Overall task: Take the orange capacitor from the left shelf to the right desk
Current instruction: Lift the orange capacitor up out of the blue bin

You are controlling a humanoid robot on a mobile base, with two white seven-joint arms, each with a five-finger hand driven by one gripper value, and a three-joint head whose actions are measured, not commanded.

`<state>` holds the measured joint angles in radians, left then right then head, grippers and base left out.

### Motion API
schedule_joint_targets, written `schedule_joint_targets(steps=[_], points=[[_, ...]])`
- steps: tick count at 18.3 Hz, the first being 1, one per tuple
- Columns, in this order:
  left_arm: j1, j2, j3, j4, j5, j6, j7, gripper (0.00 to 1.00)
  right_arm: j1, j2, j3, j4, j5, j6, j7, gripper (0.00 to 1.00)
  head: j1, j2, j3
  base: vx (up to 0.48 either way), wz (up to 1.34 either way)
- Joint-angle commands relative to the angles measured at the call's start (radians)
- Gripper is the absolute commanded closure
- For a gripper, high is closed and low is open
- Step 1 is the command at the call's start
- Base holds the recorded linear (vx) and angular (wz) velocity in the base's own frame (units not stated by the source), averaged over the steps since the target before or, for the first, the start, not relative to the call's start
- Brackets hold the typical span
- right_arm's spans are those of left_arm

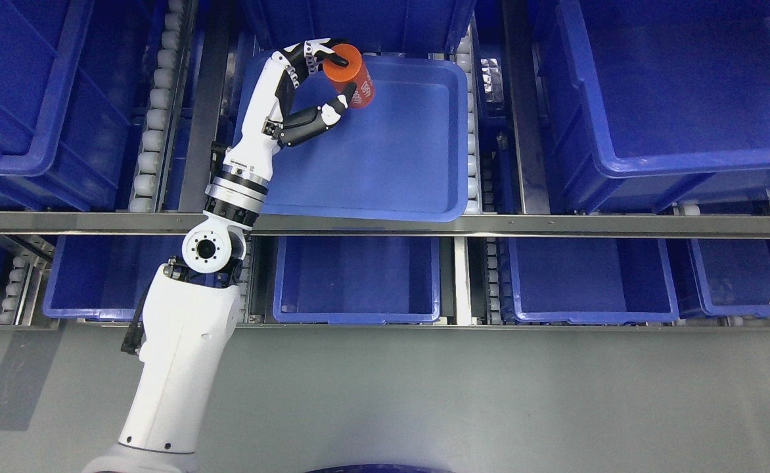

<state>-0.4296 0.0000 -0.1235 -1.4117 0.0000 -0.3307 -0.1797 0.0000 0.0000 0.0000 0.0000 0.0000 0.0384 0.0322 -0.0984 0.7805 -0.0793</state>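
An orange cylindrical capacitor [351, 76] with white print stands near the middle of the far edge of a blue bin [385, 164] on the upper shelf level. My left hand [336, 80] reaches up from the lower left into that bin. Its black fingers [330, 55] curl over the capacitor's top and its thumb presses the side, so the hand is shut on the capacitor. I cannot tell whether the capacitor rests on the bin floor or is lifted. The right arm is not in view.
Large blue bins [687, 92] fill the shelf on both sides, with roller tracks [155, 105] between them. A metal rail [490, 225] crosses in front. A lower row of blue bins [357, 279] sits beneath. Grey floor [490, 401] lies below.
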Motion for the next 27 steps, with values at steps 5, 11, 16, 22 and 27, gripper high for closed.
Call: schedule_joint_targets(steps=[5, 11, 16, 22, 27], points=[[0.022, 0.017, 0.012, -0.085, 0.021, -0.011, -0.007, 0.99, -0.002, -0.017, -0.011, -0.034, 0.0, 0.006, 0.0, 0.0, 0.0, 0.0, 0.0, 0.0, 0.0], [0.023, 0.017, 0.012, -0.087, 0.021, -0.008, -0.011, 0.99, -0.002, -0.017, -0.011, -0.034, 0.0, 0.006, 0.0, 0.0, 0.0, 0.0, 0.0, 0.0, 0.0], [0.023, 0.017, 0.008, -0.087, 0.021, -0.002, -0.011, 0.99, -0.002, -0.017, -0.011, -0.034, 0.0, 0.006, 0.0, 0.0, 0.0, 0.0, 0.0, -0.003, 0.0], [0.017, 0.017, -0.015, -0.087, 0.021, -0.002, -0.011, 0.99, -0.002, -0.017, -0.011, -0.034, 0.0, 0.006, 0.0, 0.0, 0.0, 0.0, 0.0, -0.056, 0.0], [0.011, 0.017, -0.015, -0.087, 0.021, -0.005, -0.011, 0.99, -0.002, -0.017, -0.011, -0.034, 0.0, 0.006, 0.0, 0.0, 0.0, 0.0, 0.0, -0.08, -0.1]])
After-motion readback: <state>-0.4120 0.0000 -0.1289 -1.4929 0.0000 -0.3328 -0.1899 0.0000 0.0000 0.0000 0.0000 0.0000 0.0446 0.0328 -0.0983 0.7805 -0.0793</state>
